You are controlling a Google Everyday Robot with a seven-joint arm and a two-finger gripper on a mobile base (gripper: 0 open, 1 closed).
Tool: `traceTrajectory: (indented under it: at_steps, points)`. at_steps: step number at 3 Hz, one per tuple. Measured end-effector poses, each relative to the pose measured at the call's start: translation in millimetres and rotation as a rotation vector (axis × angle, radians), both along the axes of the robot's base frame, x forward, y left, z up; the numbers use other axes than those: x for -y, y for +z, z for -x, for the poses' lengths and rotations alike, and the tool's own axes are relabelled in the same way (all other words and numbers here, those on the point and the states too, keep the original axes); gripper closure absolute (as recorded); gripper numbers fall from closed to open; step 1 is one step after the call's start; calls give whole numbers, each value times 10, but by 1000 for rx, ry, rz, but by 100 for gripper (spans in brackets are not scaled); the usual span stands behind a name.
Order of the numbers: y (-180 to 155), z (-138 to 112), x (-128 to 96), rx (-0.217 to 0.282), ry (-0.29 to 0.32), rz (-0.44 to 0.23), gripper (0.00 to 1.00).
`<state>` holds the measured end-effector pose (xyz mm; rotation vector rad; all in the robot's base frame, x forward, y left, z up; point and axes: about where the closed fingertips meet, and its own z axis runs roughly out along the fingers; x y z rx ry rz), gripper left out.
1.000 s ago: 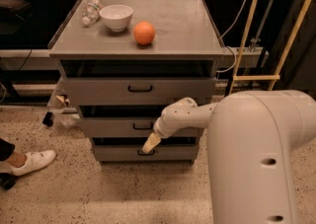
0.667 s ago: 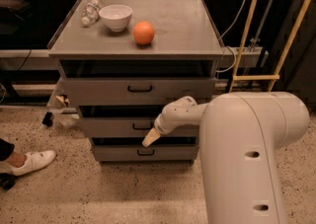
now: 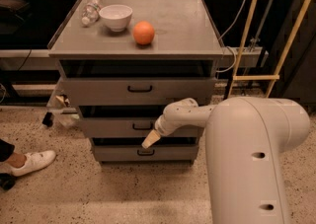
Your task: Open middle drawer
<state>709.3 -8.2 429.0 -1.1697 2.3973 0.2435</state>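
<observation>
The grey metal cabinet (image 3: 138,40) has three drawers stacked in its front. The middle drawer (image 3: 108,128) has a flat grey front with a small black bar handle (image 3: 141,127) at its centre, and a dark gap runs above it. My gripper (image 3: 149,141) reaches in from the right on a white arm (image 3: 185,114). Its beige tip sits just below and slightly right of that handle, over the seam between the middle drawer and the bottom drawer (image 3: 113,154). It holds nothing that I can see.
On the cabinet top stand a white bowl (image 3: 116,17), an orange (image 3: 143,32) and a lying plastic bottle (image 3: 91,10). The taller top drawer (image 3: 98,91) is above. A person's white shoe (image 3: 30,162) is on the floor at left. Yellow poles (image 3: 247,30) and cables stand at right.
My gripper has stayed near the seam between the middle drawer and the bottom drawer. My arm's white body fills about as much of the lower right as before. The drawers have not visibly moved.
</observation>
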Motion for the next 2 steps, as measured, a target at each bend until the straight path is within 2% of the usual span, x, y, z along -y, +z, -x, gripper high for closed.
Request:
traceTrajectory:
  at_steps: [1,2]
  points:
    - [0,0,0,0,0,0,0]
    - [43,-37,-52,17,54,-17,0]
